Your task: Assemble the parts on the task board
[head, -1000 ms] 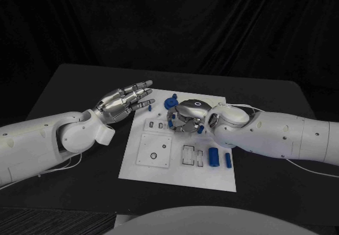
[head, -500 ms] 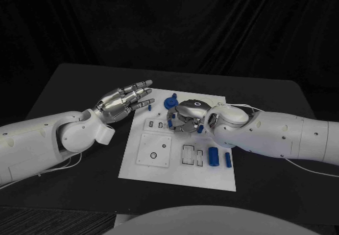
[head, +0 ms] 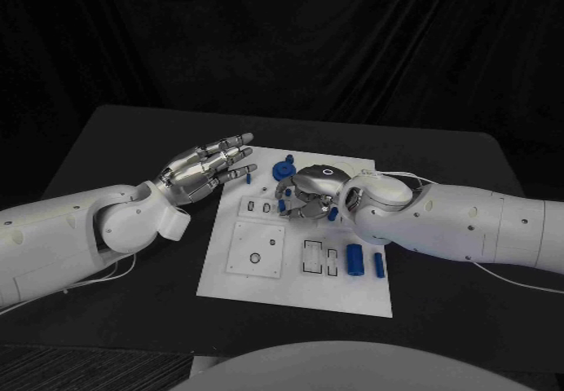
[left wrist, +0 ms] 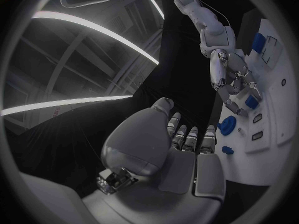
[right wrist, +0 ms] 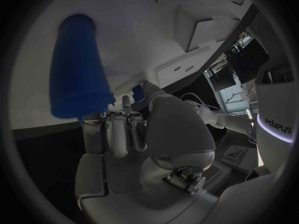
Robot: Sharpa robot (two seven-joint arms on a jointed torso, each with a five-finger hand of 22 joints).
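Note:
The white task board (head: 294,285) lies in the middle of the black table. My right hand (head: 311,194) is curled over the board's upper middle, its fingers closed around a small blue part (head: 332,214). In the left wrist view the right hand (left wrist: 227,77) pinches that blue part (left wrist: 251,102) down at the board (left wrist: 274,129). My left hand (head: 209,169) hovers over the board's left upper edge, fingers spread and holding nothing. A round blue part (head: 284,171) stands on the board between the two hands.
Two blue cylinders (head: 355,261) (head: 380,266) lie on the board's right side, below my right forearm; one cylinder (right wrist: 77,69) looms large in the right wrist view. Rectangular slots (head: 315,257) and a square plate (head: 257,250) mark the board's lower half.

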